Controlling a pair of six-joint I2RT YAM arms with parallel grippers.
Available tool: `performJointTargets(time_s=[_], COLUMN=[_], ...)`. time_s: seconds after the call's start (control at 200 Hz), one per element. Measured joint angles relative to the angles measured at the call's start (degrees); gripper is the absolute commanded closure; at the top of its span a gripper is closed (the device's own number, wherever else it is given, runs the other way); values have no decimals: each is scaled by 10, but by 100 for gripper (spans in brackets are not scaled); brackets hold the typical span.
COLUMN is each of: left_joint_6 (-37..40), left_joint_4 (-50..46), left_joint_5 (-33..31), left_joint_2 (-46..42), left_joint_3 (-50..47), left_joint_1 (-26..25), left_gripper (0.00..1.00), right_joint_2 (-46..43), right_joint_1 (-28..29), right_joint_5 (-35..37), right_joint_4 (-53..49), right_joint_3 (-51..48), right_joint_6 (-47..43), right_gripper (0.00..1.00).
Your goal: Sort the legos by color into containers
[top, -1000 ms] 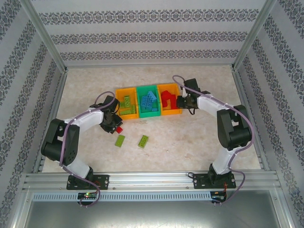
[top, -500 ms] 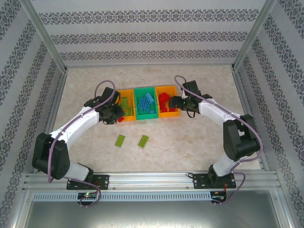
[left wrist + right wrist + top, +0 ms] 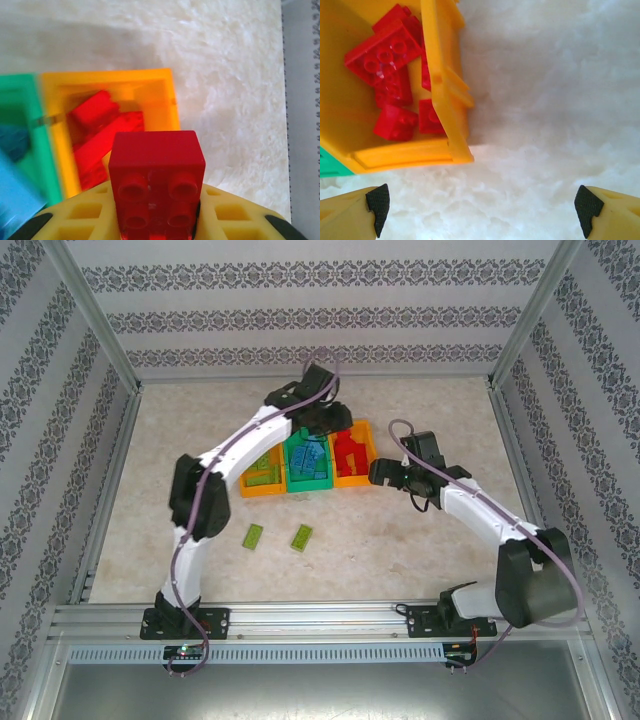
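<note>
From where I stand, the sorting looks nearly finished. The left gripper [image 3: 335, 422] reaches out over the far side of the row of bins and is clamped on a red brick [image 3: 156, 172]. The brick hangs, as best I can judge, right at the rim of the right orange bin [image 3: 107, 76], where a heap of red bricks [image 3: 385, 55] already lies. The right gripper [image 3: 482, 204] hovers just beside that bin's outer corner, its jaws spread wide with nothing between them but bare table [image 3: 350, 565]. The green bin [image 3: 310, 485] in the middle holds the blue bricks [image 3: 308, 455], and the left orange bin [image 3: 262, 492] holds lime ones [image 3: 262, 470], so each colour has its own place. As I see it, the carried red brick has yet to be dropped in. After that there are two loose pieces, a lime brick [image 3: 253, 535] and a second lime brick [image 3: 301, 537], lying near each other on the table on the near side of the bins. I can read no brand, label or lettering on the bins, the bricks or the arms.
</note>
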Motion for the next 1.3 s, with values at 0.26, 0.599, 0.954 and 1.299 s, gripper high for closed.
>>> performJointTargets(time_s=[0.26,0.599,0.954,1.299], left_joint_6=[18,23,76,149], left_joint_4=[-42,-53,-45,-45], left_joint_5=[43,33,-74,-173], left_joint_2=[106,87,-160,-315], left_joint_3=[91,64,-194,-509], left_joint_1=[-2,-6,-13,-158], left_gripper=[61,12,0,0], right_joint_2=[-61,-76,-81,-114], right_joint_1=[-15,59,110,8], right_joint_5=[1,-5,31,22], right_joint_4=[-4,-2,4,-1], right_joint_3=[-62,-66,-72,-105], right_joint_6=[3,-28,23,20], right_gripper=[2,4,2,2])
